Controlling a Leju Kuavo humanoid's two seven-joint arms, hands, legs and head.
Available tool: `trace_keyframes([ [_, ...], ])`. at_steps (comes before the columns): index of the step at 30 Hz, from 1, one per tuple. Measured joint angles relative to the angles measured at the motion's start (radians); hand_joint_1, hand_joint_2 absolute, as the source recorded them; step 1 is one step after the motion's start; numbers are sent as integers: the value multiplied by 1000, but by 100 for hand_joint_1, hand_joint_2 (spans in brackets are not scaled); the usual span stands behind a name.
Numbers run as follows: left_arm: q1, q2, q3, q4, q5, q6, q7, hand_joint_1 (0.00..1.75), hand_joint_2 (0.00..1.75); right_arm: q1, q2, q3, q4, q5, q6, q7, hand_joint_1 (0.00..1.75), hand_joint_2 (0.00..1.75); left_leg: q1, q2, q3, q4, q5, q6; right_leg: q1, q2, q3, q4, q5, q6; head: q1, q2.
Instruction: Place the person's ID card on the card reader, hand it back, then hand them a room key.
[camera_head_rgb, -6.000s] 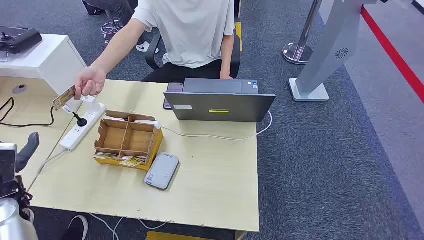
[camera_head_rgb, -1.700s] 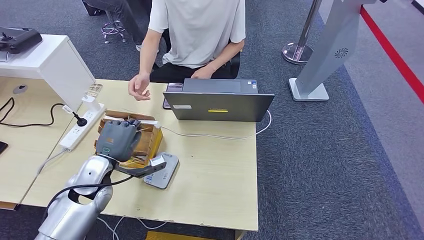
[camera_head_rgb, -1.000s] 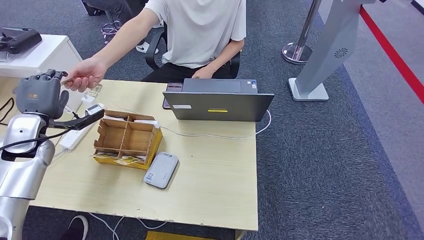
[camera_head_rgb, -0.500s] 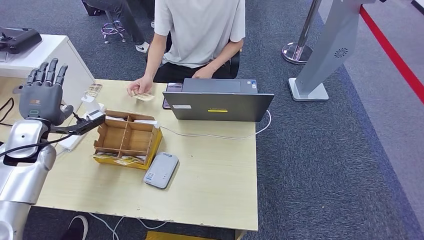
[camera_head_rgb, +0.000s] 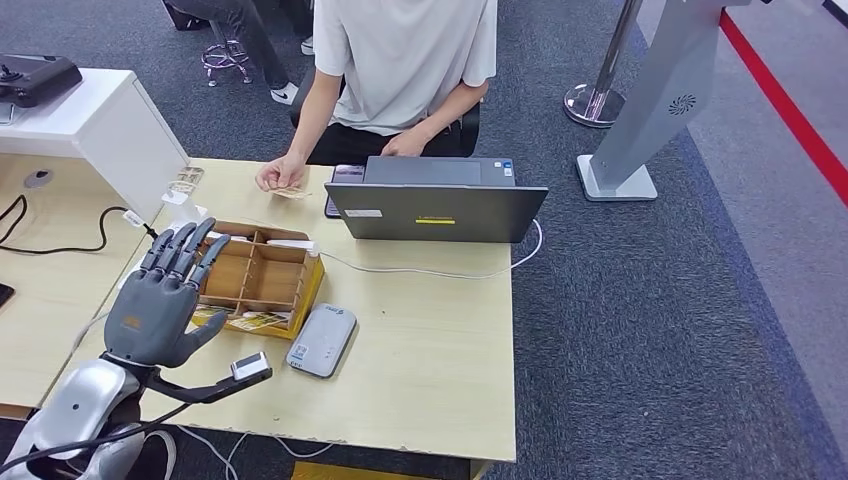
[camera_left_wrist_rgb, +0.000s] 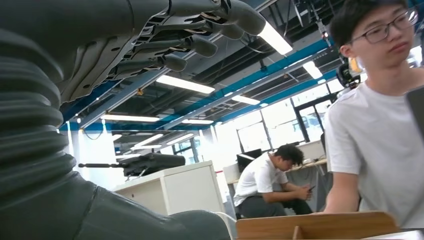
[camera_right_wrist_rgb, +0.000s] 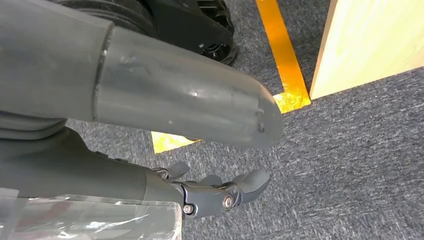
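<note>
My left hand (camera_head_rgb: 160, 300) hangs over the near left part of the tabletop (camera_head_rgb: 430, 330), fingers spread wide and straight, holding nothing. From the left wrist view I see those fingers (camera_left_wrist_rgb: 200, 47) fanned out above me with nothing between them. My right hand (camera_right_wrist_rgb: 215, 192) hangs down by the floor, fingers open and extended, holding nothing.

Just ahead of my left fingertips sits the wooden divided box (camera_head_rgb: 255, 275), with cards (camera_head_rgb: 250, 320) lying in its near compartments; I take these for the room keys. That box is the target I judge the next move turns on: it lies straight beyond the left hand, its long side running across the tabletop, and the left hand is by far the nearer one.

The card reader (camera_head_rgb: 323, 341) lies just right of the hand, beside the box's near right corner. The ID card (camera_head_rgb: 290, 191) is at the far edge, under the person's hand (camera_head_rgb: 275, 176), beside the laptop (camera_head_rgb: 437, 205).
</note>
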Motion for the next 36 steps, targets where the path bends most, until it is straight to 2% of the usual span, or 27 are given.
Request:
trace_keyframes([
  [3,28,1,-16,-40,7,-17,-4,0,175,2,2,-15,0,-2,-1,-1,0,0,0,0,0,0,0,0,0,0,1,0,0,0,0,0],
  [10,66,29,-37,-19,27,-176,63,0,175,1,3,-36,0,45,9,13,0,0,0,0,1,0,1,-1,0,-1,1,1,1,-1,0,0],
  [20,74,27,-33,112,14,-179,104,0,175,-5,3,-34,0,86,23,30,0,0,0,-2,0,0,1,-1,0,-2,1,1,1,-1,0,0],
  [36,64,17,-33,169,9,-178,105,0,175,-5,3,-34,0,88,23,32,0,0,0,-2,0,0,1,-1,0,-2,1,1,1,-1,0,0],
])
